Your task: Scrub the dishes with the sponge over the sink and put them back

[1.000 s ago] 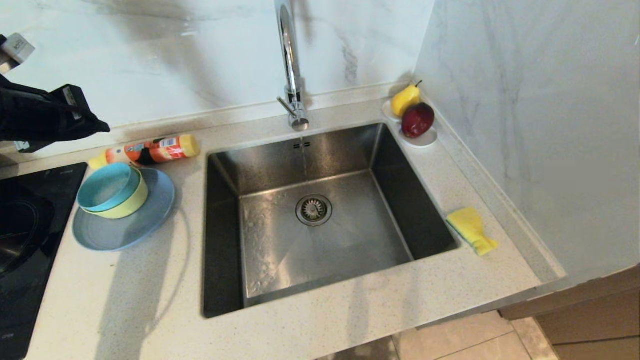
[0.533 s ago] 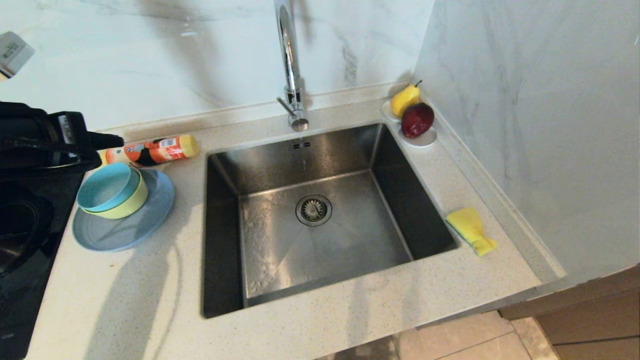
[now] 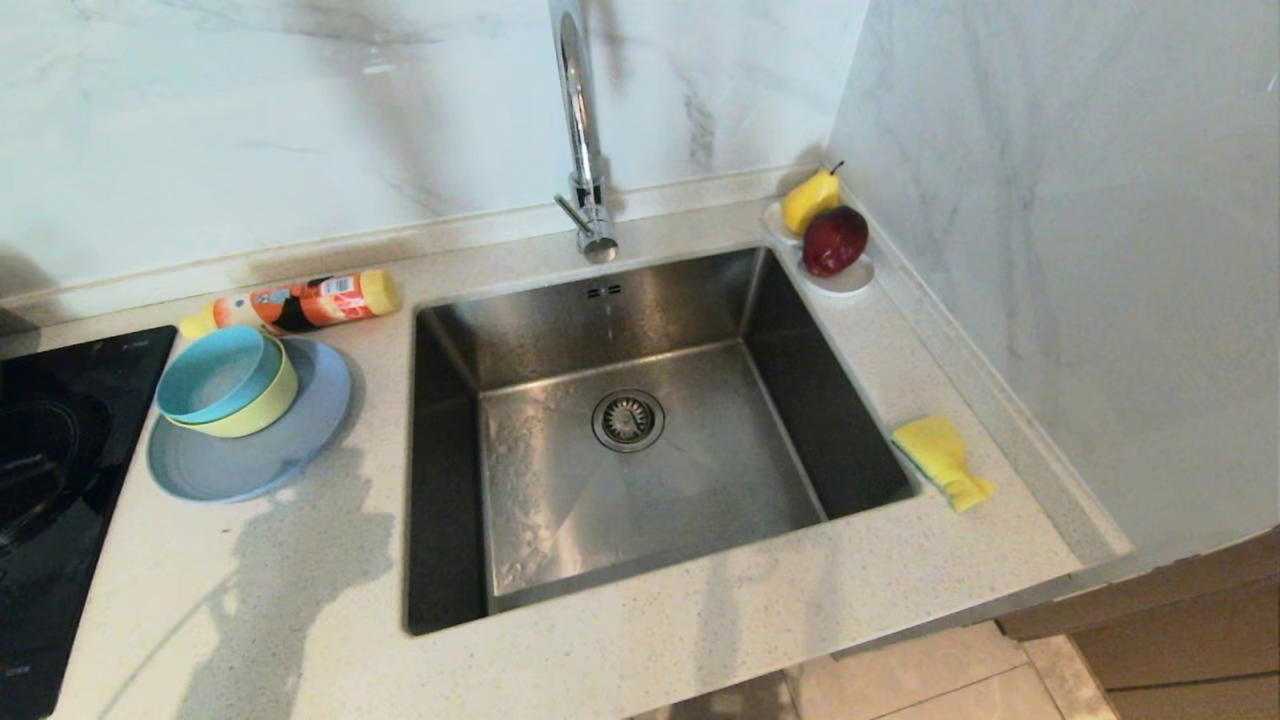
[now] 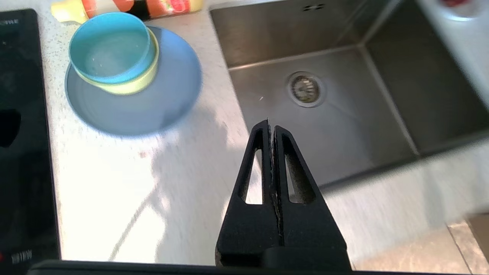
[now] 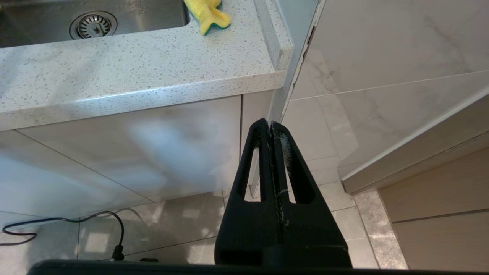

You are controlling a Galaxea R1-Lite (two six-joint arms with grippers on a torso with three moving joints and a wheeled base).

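Observation:
The dishes sit stacked on the counter left of the sink (image 3: 640, 560): a teal bowl (image 3: 212, 372) nested in a yellow-green bowl (image 3: 255, 410) on a grey-blue plate (image 3: 240, 465). The left wrist view shows the same teal bowl (image 4: 109, 47), yellow-green bowl (image 4: 130, 86) and plate (image 4: 153, 110). The yellow sponge (image 3: 942, 460) lies on the counter right of the basin, also seen as the sponge (image 5: 206, 15) in the right wrist view. My left gripper (image 4: 270, 124) is shut and empty, above the counter near the sink's front left edge. My right gripper (image 5: 266, 124) is shut and empty, low in front of the cabinet.
A tall chrome faucet (image 3: 580, 130) stands behind the basin, a thin trickle falling from its spout. An orange bottle (image 3: 300, 302) lies behind the dishes. A black cooktop (image 3: 50, 480) is at far left. A white dish with pear and apple (image 3: 835, 240) sits in the back right corner.
My left arm has pulled back and slightly up out of the head view, where it hovered at the far left above the cooktop. The dishes and sponge have not moved.

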